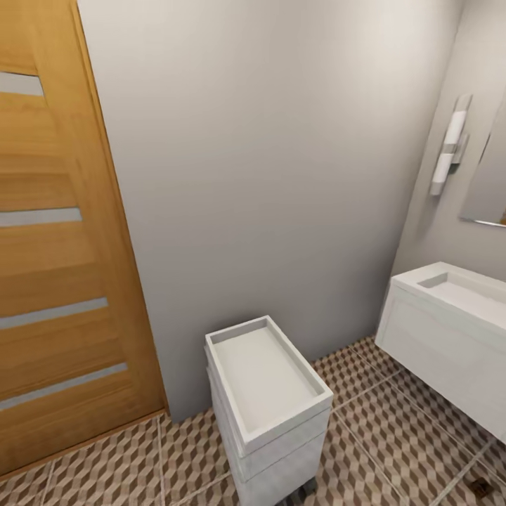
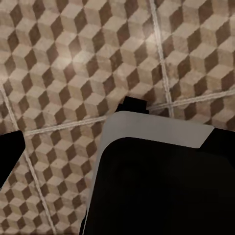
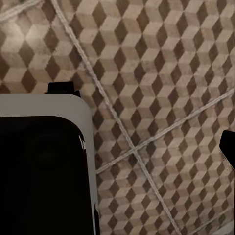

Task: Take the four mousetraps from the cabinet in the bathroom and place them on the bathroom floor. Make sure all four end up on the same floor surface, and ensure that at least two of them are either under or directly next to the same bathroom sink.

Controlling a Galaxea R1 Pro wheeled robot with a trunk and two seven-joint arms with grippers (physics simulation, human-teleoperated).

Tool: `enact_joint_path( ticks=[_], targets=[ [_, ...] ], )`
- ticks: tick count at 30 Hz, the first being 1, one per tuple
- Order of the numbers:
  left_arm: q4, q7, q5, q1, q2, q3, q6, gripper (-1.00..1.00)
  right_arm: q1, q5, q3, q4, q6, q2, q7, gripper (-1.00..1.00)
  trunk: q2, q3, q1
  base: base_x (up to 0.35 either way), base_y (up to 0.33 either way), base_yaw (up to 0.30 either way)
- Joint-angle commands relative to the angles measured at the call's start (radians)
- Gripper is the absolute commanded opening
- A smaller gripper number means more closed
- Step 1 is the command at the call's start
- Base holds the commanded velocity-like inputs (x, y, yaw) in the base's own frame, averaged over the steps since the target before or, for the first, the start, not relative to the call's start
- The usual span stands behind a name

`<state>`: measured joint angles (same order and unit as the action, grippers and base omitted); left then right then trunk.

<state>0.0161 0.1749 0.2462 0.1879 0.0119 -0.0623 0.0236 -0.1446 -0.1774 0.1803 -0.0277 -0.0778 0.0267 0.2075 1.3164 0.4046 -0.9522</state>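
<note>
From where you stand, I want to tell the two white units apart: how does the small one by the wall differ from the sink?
The small white unit stands on the tiled floor; the sink hangs off the side wall with floor showing beneath. The small unit is narrow, with a shallow tray-like top; the sink is wider, with a sunken basin. The unit's front shows stacked drawer lines; the sink's front looks like one plain panel. Both are white and boxy.

Orange-brown wooden door at left with 4 pale horizontal glass strips. Plain grey wall beside it. Small white rolling unit with raised tray-like top stands near the wall. Tubular wall lamp and mirror edge at right.
</note>
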Motion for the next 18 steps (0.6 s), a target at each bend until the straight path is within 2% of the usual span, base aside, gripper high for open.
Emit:
enact_joint_path(
  ticks=[1,18],
  targets=[
    [-0.001,0.003,0.008,0.001,0.000,-0.007,0.002,1.00,-0.001,-0.011,0.008,-0.003,-0.007,0.000,0.000,1.00,0.001,0.001,0.000,0.000,0.000,0.300],
    [-0.001,0.003,0.008,0.001,0.000,-0.007,0.002,1.00,-0.001,-0.011,0.008,-0.003,-0.005,-0.001,0.000,1.00,0.001,0.001,0.000,0.000,0.000,0.300]
  ],
)
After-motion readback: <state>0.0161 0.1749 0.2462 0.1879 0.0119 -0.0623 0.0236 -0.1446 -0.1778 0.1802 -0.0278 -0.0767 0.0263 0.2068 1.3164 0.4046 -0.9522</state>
